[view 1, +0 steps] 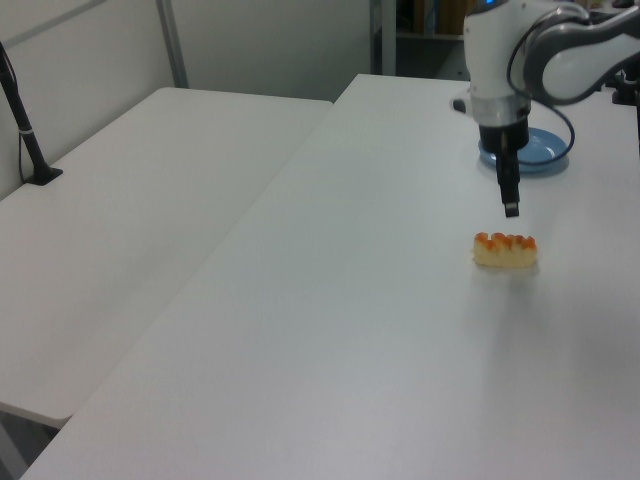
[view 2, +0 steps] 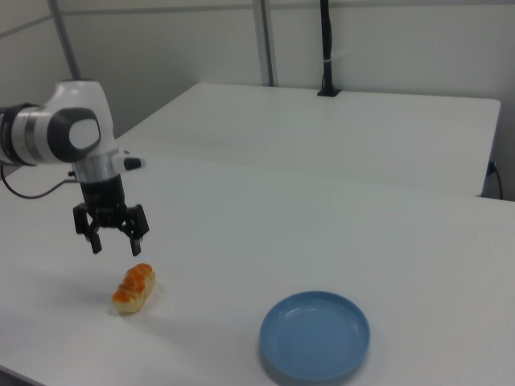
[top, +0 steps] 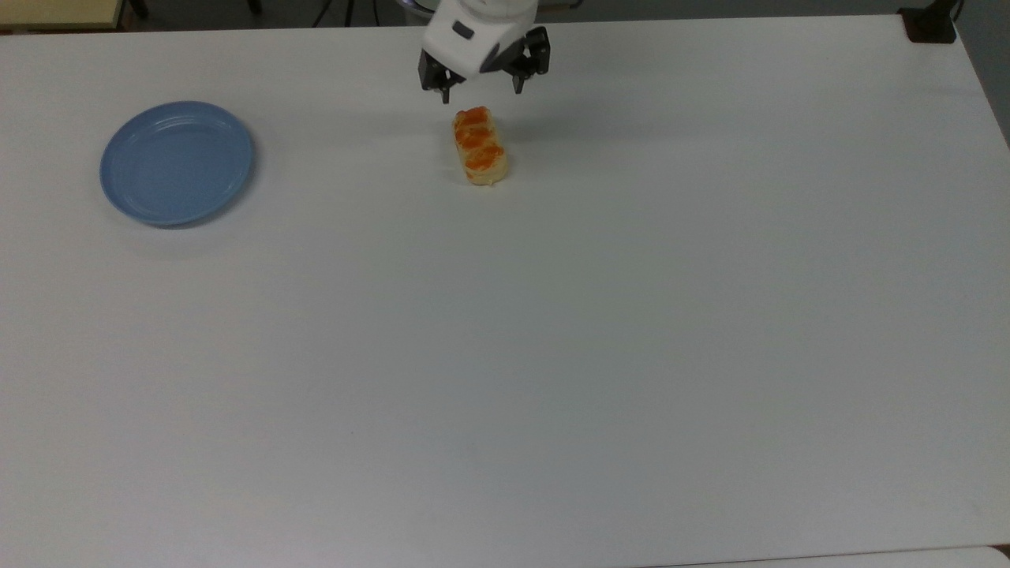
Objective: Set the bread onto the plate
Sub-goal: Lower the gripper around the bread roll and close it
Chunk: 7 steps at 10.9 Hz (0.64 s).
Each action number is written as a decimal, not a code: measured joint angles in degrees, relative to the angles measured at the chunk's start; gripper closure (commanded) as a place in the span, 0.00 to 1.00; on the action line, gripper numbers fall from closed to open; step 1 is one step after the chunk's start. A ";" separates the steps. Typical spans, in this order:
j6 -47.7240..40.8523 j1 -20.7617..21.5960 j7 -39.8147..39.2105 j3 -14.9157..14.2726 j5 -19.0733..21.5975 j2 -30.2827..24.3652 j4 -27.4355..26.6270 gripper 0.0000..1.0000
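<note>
The bread [top: 480, 147] lies flat on the white worktop [top: 552, 355], glazed patches up, untouched, its long axis running near-to-far in the top view. In the left view the bread [view 1: 505, 250] sits side-on; in the right view the bread [view 2: 133, 288] lies towards the right view's left. Just above its far end hangs the tool [top: 481, 85], fingers spread wide and pinching nothing. In the right view the tool [view 2: 113, 239] hovers clear of the loaf, with a gap of air between the fingertips and the glaze. In the left view the tool [view 1: 510, 207] points straight down.

The plate [top: 176, 162] waits well apart on the top view's left, nothing on it. In the right view the plate [view 2: 315, 335] sits on the near right, and in the left view the plate [view 1: 541, 157] peeks out behind the arm.

Risks now, as I judge them: the tool hangs over one end, not the middle, so closing there could tip or spin the loaf. Dropping too low could dent the soft top. A pinch across the ends instead of the narrow sides may overreach the spread. And the long carry across could shake a weak hold loose.
</note>
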 measured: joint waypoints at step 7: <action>6.81 1.41 1.78 0.00 -3.08 10.35 -0.89 0.61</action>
